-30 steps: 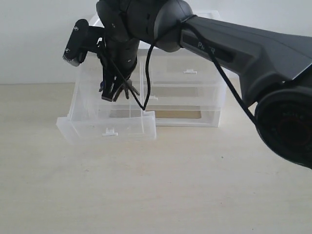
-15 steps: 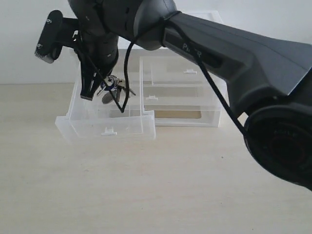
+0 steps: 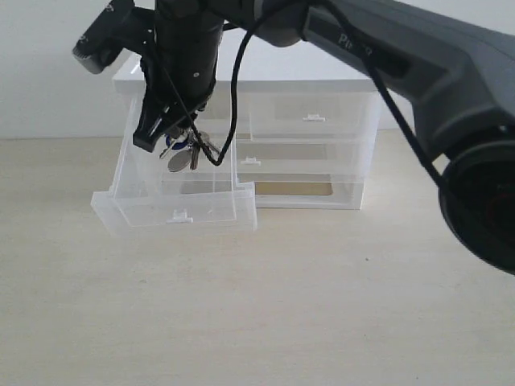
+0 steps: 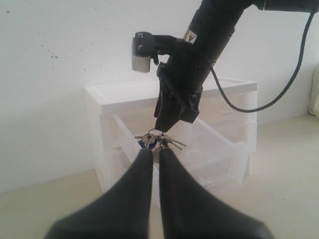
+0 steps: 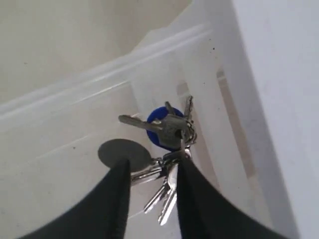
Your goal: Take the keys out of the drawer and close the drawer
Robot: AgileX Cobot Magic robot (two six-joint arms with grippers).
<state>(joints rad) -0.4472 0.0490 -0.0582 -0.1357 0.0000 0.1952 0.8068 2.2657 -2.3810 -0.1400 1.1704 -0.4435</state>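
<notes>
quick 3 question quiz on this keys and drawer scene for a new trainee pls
1. Where are the keys?
A. lying in the drawer
B. hanging from the right end effector above the open drawer
C. on the table
2. True or false: the upper left drawer is pushed fully shut.
3. Fill in: the left end effector is shut and holds ____.

Key: 1 A; 2 false; 3 nothing
</notes>
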